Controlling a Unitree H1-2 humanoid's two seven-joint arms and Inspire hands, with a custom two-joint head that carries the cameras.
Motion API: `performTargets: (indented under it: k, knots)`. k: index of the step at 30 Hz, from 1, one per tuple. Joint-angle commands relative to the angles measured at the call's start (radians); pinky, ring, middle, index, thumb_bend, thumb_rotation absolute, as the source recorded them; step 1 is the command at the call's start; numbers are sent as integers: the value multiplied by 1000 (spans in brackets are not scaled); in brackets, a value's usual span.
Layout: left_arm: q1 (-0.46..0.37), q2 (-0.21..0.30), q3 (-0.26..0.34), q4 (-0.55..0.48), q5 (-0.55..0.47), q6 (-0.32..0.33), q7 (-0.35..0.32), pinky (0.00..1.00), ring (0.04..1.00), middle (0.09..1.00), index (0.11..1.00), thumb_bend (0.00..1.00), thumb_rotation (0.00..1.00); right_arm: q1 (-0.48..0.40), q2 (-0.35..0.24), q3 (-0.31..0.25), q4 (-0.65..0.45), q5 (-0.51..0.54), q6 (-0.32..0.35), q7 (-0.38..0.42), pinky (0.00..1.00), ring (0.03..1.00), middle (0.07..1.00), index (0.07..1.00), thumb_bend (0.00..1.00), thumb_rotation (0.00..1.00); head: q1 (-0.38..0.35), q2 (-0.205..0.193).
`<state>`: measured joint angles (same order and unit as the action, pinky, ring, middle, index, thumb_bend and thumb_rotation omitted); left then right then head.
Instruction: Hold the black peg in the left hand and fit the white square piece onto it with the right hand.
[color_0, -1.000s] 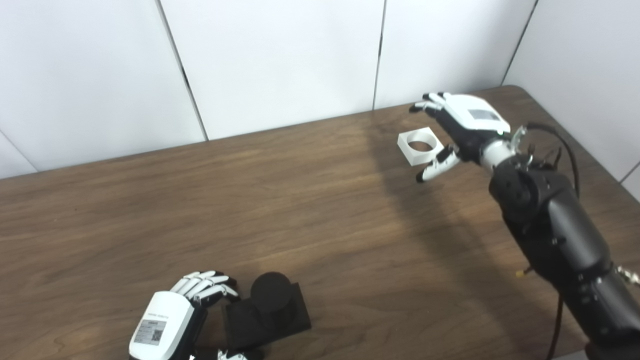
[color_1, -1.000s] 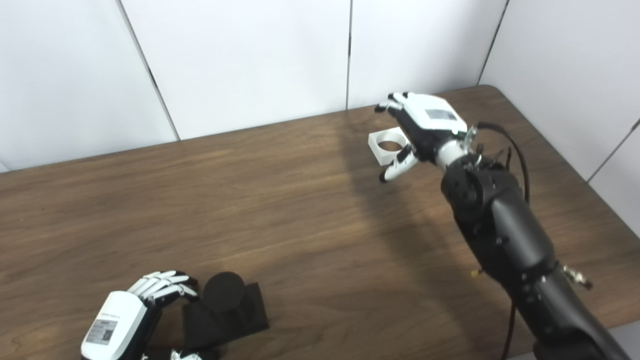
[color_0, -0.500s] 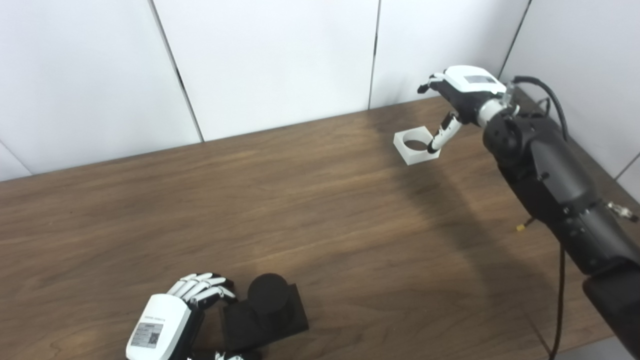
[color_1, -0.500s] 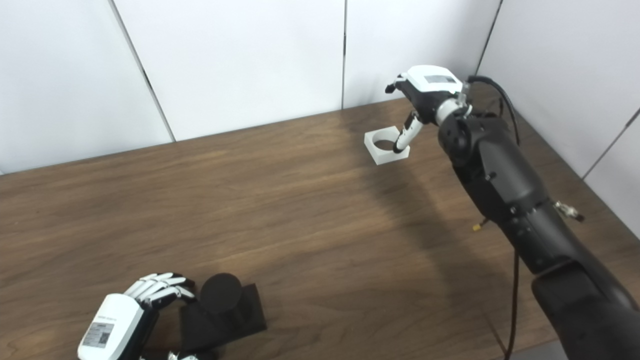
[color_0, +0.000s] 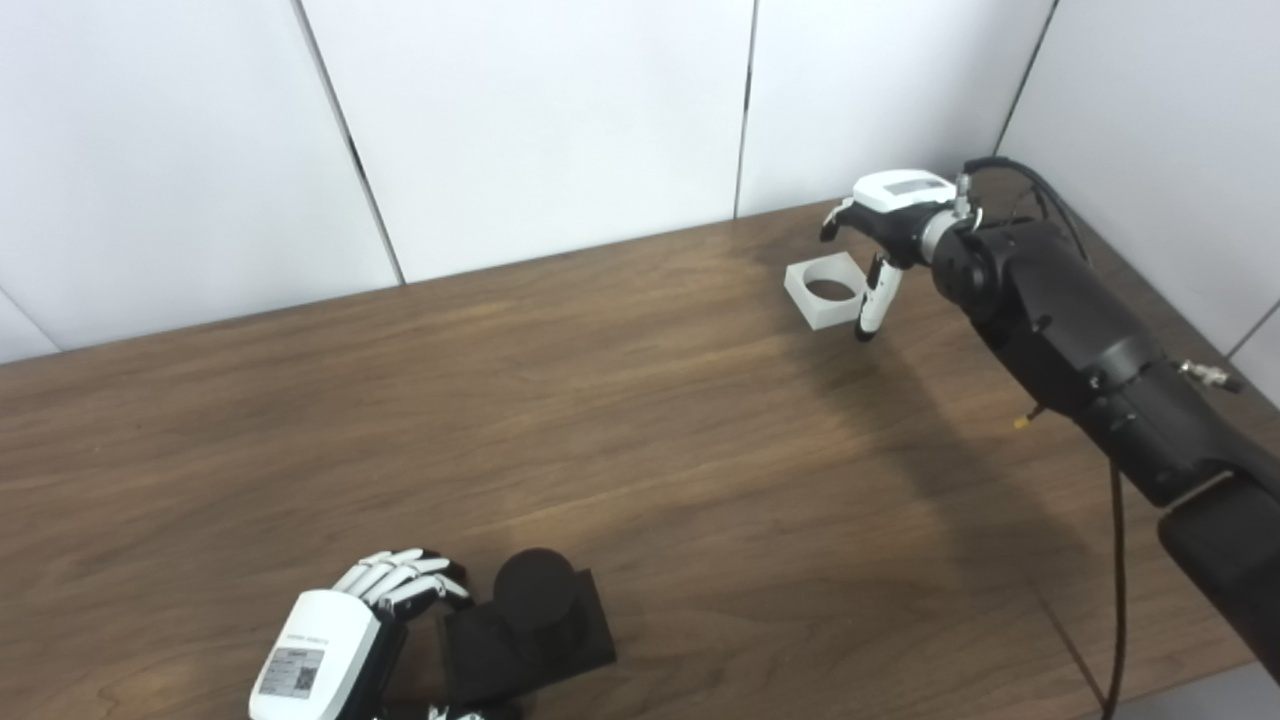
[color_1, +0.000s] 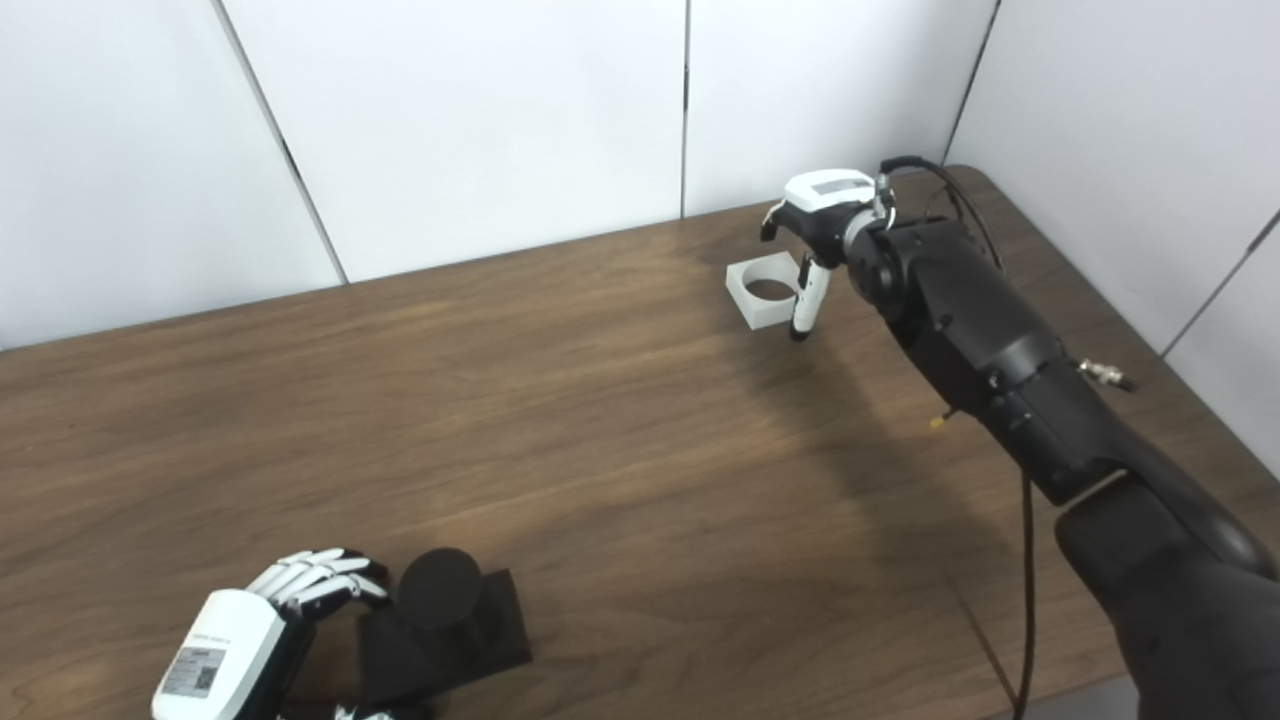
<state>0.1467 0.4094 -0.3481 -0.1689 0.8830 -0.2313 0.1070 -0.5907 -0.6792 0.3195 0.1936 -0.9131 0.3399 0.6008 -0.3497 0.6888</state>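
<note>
Two pieces matter here. The white square piece (color_0: 825, 290), a hollow block with a round bore, looks light, rigid and smooth; its thin outer walls are the likely place to pinch. It lies flat on the table (color_0: 640, 420) near the far right corner, so the edge behind leaves little room. The right robot hand (color_0: 885, 215) hangs over it, fingers apart, thumb down beside its right wall, holding nothing. Well apart, at the near left, the black peg (color_0: 530, 615) stands on its square base, the left robot hand (color_0: 345, 640) curled loosely beside it; contact cannot be told. Bare tabletop lies between.
</note>
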Motion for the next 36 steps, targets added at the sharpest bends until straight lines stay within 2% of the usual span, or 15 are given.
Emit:
performTargets:
  k: [1, 8, 12, 25, 36]
  knots:
    - [40, 30, -2, 25, 45, 50, -77, 792, 786, 734, 489, 517, 48, -60, -24, -9, 3, -6, -6, -14, 982, 1000, 954, 831, 930, 133, 3, 1]
    - [45, 26, -2, 9, 43, 61, -82, 793, 786, 733, 489, 518, 48, -53, -11, -12, 47, 10, -46, -109, 1000, 1000, 953, 850, 895, 121, 4, 2]
    - [45, 26, -3, 7, 44, 60, -81, 792, 786, 733, 489, 518, 48, -53, -9, -6, 53, 8, -51, -126, 1000, 1000, 953, 856, 883, 133, 5, 2]
    - [50, 20, 0, -13, 44, 67, -92, 785, 784, 731, 489, 518, 47, -84, -7, 15, 92, 10, -48, -89, 1000, 1000, 953, 828, 858, 162, 34, 11]
    - [57, 5, 2, -32, 41, 72, -87, 780, 774, 723, 488, 518, 47, -124, -9, 53, 151, 11, -50, -56, 990, 997, 948, 776, 876, 123, 45, 14]
